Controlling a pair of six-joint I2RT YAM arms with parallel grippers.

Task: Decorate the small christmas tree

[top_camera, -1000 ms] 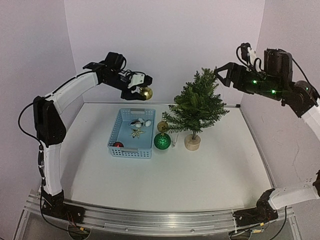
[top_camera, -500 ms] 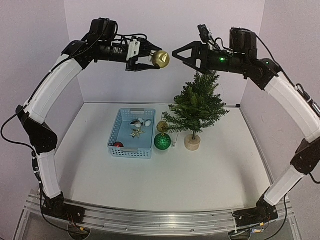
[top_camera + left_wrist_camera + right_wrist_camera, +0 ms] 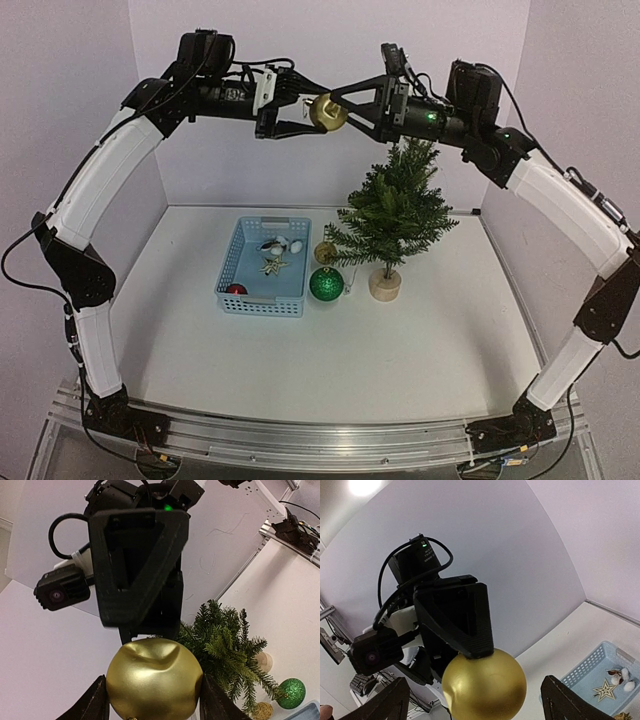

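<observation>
The small christmas tree (image 3: 392, 212) stands on its round wooden base (image 3: 384, 285) right of the blue basket (image 3: 232, 262). High above it, my left gripper (image 3: 316, 112) is shut on a dented gold ball (image 3: 327, 112). In the left wrist view the ball (image 3: 154, 680) sits pinched between my two fingers (image 3: 95, 706), with the tree (image 3: 227, 647) behind it. My right gripper (image 3: 346, 111) is open and faces the left one. Its jaws stand on either side of the ball (image 3: 485, 685) with gaps, and its fingertips (image 3: 570, 700) are apart from it.
The basket holds a red ball (image 3: 236, 290), a gold star (image 3: 272, 266) and small white pieces (image 3: 290, 244). A green ball (image 3: 324, 283) and a small gold glitter ball (image 3: 325, 253) lie between the basket and the tree. Purple walls close in the back and sides.
Both arms rose and swung toward the middle. My left gripper carried the gold ball up and right; my right gripper moved left until its open jaws straddle the ball.
</observation>
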